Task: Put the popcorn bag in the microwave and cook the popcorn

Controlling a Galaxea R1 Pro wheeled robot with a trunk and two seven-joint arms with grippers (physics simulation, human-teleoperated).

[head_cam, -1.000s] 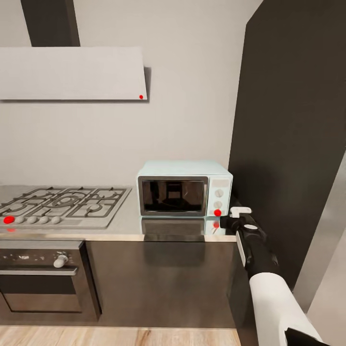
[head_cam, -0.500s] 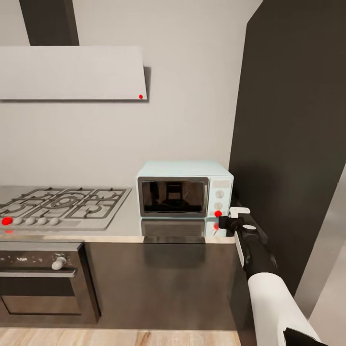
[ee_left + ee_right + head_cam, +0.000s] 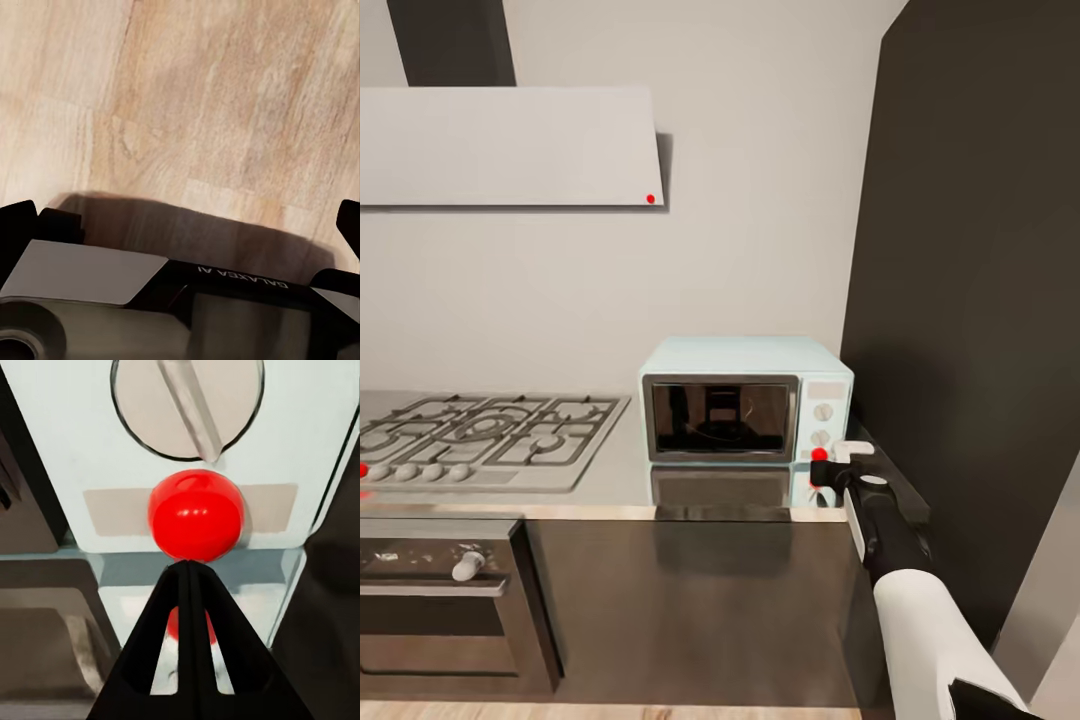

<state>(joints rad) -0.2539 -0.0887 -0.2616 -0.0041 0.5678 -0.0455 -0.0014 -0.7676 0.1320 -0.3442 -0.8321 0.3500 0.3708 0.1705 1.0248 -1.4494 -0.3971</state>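
Grey wall [image 3: 760, 200], white hood [image 3: 510, 145]

One legible marking is found: "GALAXEA AI", in pale letters on the dark robot body [image 3: 240, 279] in the left wrist view, where it reads upside down. The microwave [image 3: 745, 400] shows no readable lettering on its panel, and its knobs carry no numerals. The oven [image 3: 440, 600] panel bears small marks, too blurred to read.
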